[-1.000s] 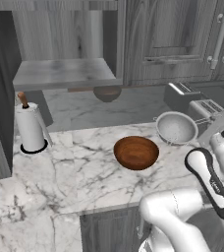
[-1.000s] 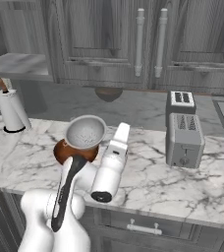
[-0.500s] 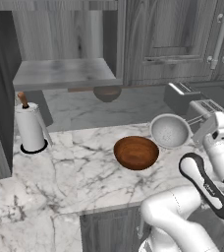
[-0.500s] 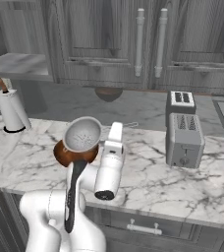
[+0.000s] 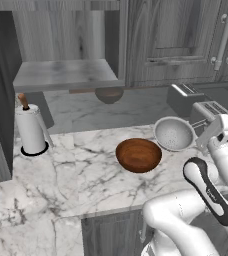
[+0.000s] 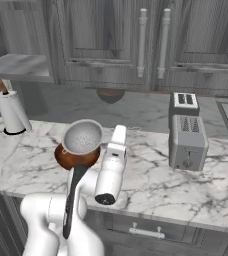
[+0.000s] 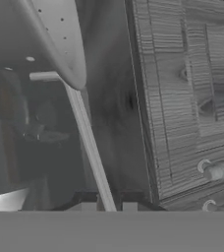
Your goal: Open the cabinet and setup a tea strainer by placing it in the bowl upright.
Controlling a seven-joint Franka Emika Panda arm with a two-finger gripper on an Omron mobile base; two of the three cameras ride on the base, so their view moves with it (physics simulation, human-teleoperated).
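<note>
The tea strainer (image 5: 173,133) is a silver mesh cup that hangs in the air just right of and behind the reddish-brown bowl (image 5: 138,154), tilted with its hollow side toward the cameras. My gripper (image 5: 203,134) is shut on its thin handle. From the right base view the tea strainer (image 6: 83,136) overlaps the far rim of the bowl (image 6: 75,159), with the gripper (image 6: 117,131) beside it. In the hand view the gripper (image 7: 107,205) pinches the handle, which runs up to the tea strainer (image 7: 60,39). The cabinet (image 5: 66,75) stands open, its grey shelf bare.
A white paper-towel roll (image 5: 30,129) stands at the left of the marble counter (image 5: 76,175). A silver toaster (image 6: 187,135) sits to the right. A dull dark half-round shape (image 5: 109,94) hangs under the shelf edge. Closed grey doors with silver handles (image 6: 152,42) fill the wall above.
The gripper has carried the tea strainer a little left and down, closer to the bowl. The bowl, roll and toaster have not moved.
</note>
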